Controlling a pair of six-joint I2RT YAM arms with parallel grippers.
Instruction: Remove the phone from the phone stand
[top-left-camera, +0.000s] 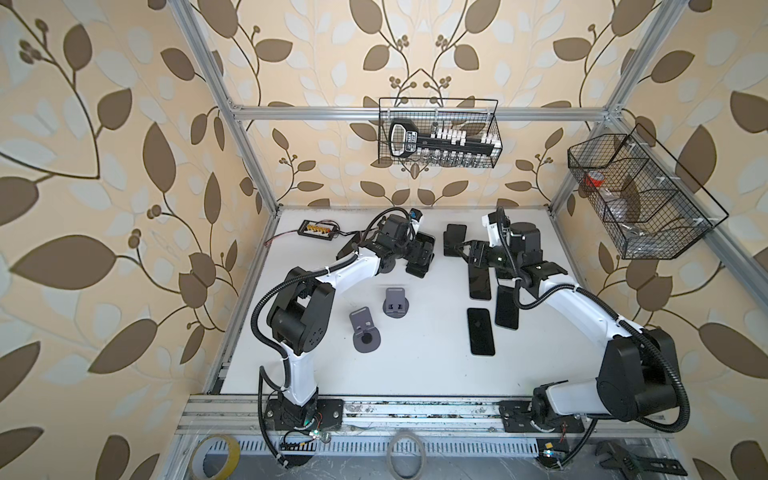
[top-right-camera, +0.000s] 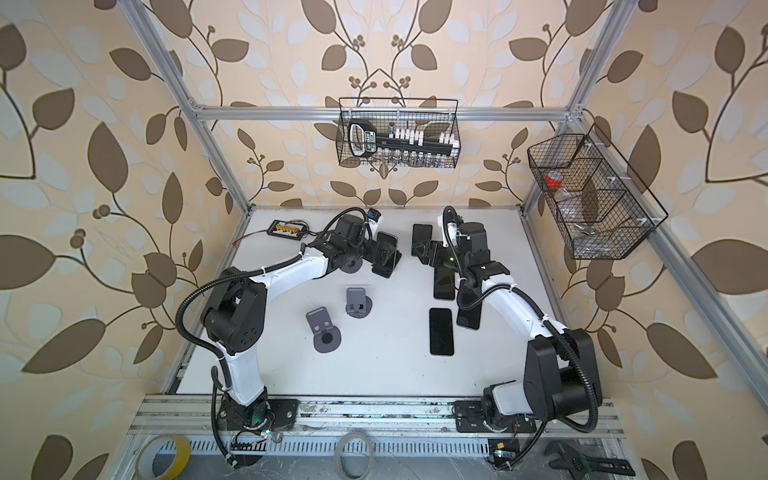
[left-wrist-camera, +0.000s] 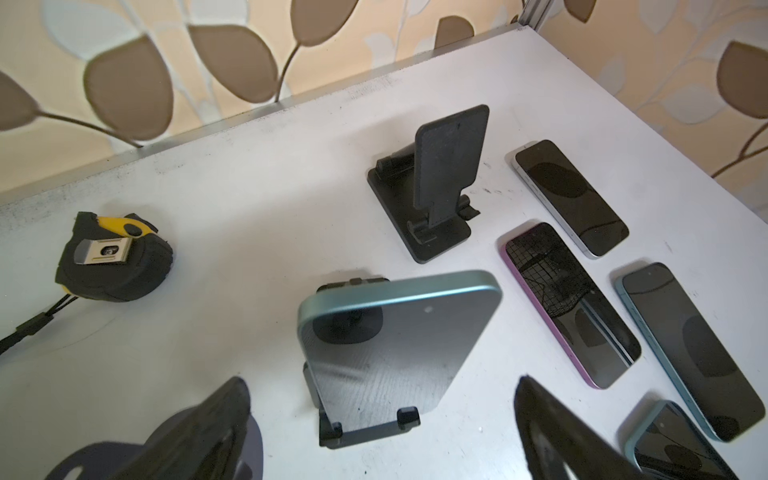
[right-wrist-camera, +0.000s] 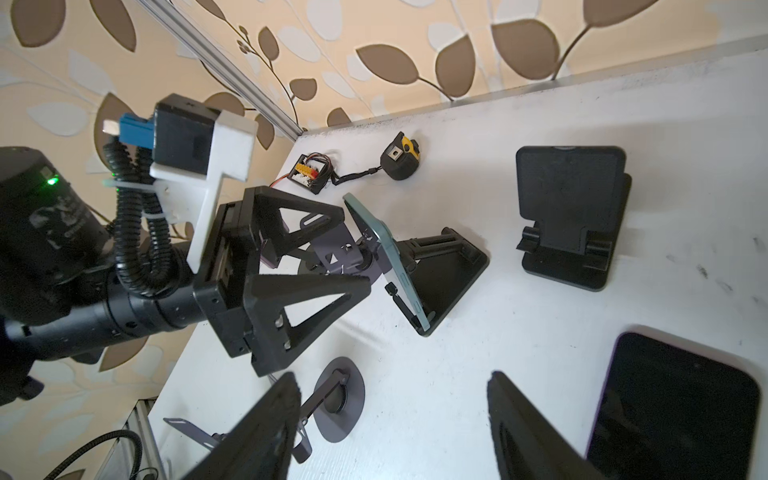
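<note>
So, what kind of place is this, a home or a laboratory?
Most likely a robot test cell: a left arm and right arm bolted at a white table, an aluminium frame around it, a wire basket hanging on it.

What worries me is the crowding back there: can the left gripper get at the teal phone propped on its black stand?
Probably yes. The left gripper is open and faces the teal phone, a finger to each side, with nothing in between. The right gripper stands apart, near the empty black stand.
</note>
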